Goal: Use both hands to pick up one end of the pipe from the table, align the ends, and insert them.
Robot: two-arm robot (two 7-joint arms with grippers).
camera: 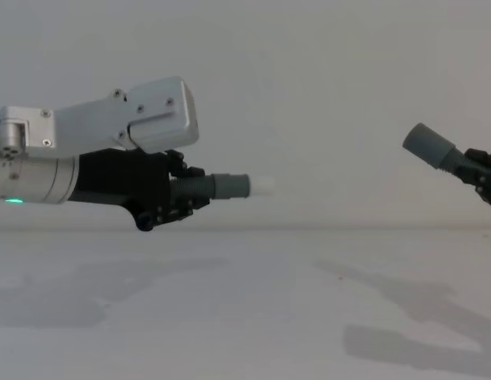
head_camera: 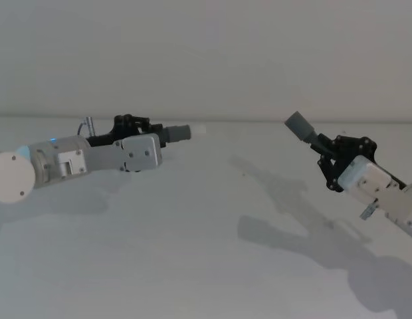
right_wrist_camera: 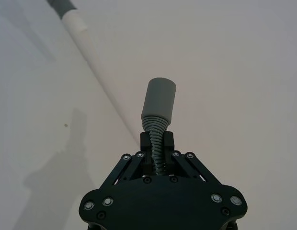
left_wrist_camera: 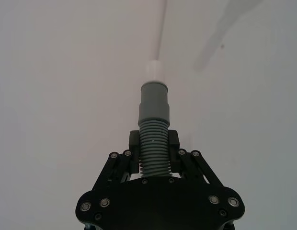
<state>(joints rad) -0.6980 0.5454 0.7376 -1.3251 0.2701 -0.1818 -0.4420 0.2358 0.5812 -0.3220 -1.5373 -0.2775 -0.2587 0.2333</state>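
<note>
- Head view: The left gripper (head_camera: 159,135) reaches in from the left, up off the white table (head_camera: 193,266). It is clamped just behind the white-tipped end (head_camera: 183,132), which sticks out to the right. The right gripper (head_camera: 324,149) comes in from the right. It is clamped just behind the plain end (head_camera: 300,124), which points up and to the left. The two ends are well apart.
- Left wrist view: The left gripper's two black fingers (left_wrist_camera: 134,139) squeeze the ribbed pipe (left_wrist_camera: 153,158) from both sides. The grey cuff and its white tip poke out past them.
- Right wrist view: The right gripper's fingers (right_wrist_camera: 144,141) pinch the thin ribbed pipe right under the plain end. The white tip of the other end shows far off, not touching it.
- Chest view: Both ends hang in the air above the table. The white-tipped end lies level and points right. The plain end is tilted, with its mouth up and to the left. There is a wide gap between them.
</note>
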